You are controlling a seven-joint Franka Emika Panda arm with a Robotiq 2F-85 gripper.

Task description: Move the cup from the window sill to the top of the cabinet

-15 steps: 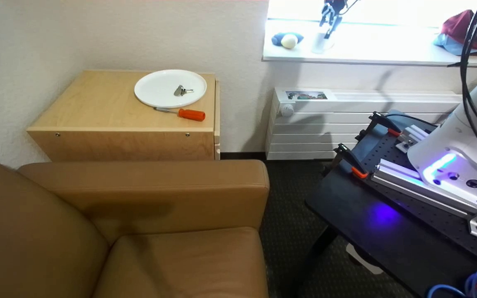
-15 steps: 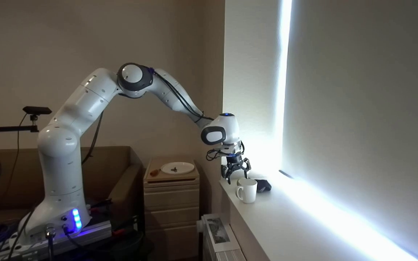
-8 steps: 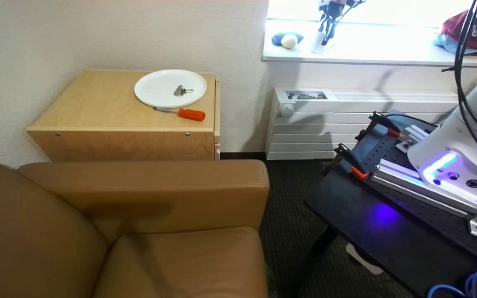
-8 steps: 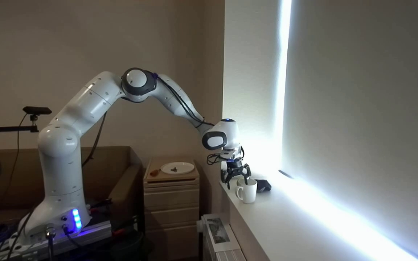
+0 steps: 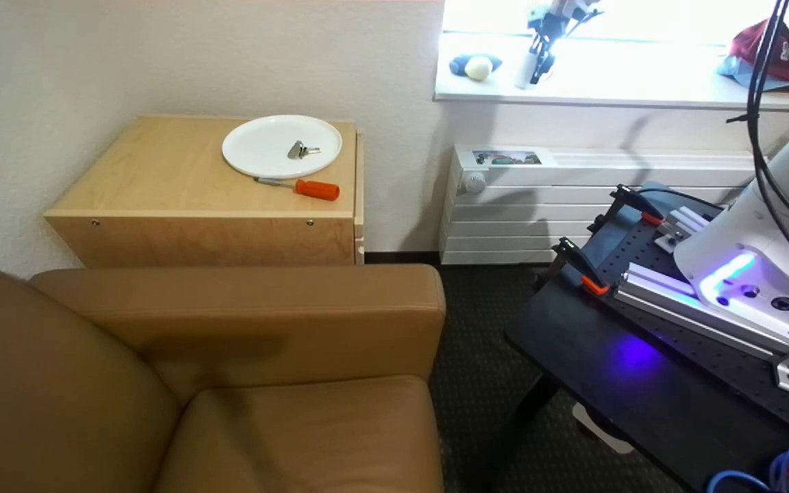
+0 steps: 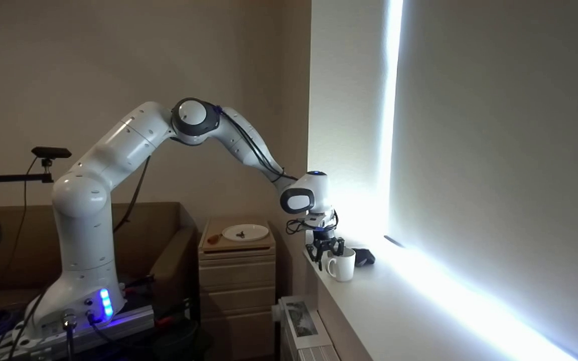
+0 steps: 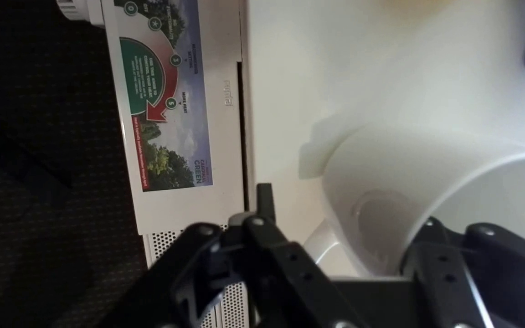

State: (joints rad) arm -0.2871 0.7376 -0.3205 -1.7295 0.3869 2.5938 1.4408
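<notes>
White cup (image 6: 344, 265) on the window sill (image 6: 394, 316), the hand (image 6: 330, 257) spread wide at its side

The hand's two fingers (image 7: 266, 201) stand well apart. One hangs outside the cup, on the side of the handle (image 7: 323, 238); the other seems to dip inside the cup, though overlap and glare make that hard to judge. The cup stands upright on the sill, near the front edge. Near it, in an exterior view, lie a pale ball (image 5: 479, 68) and something blue (image 5: 461, 65); farther along the sill is a dark red cap (image 5: 747, 46). A white radiator (image 5: 538, 212) sits below. Well apart from the cup, the tan wood cabinet (image 5: 148, 171) carries a white plate (image 5: 257, 147) with keys (image 5: 301, 150) on it and an orange screwdriver (image 5: 317, 190) just beside it. A brown armchair (image 5: 244, 301) stands next to the cabinet. The arm (image 6: 123, 135) stands on a black bench (image 5: 586, 349).
</notes>
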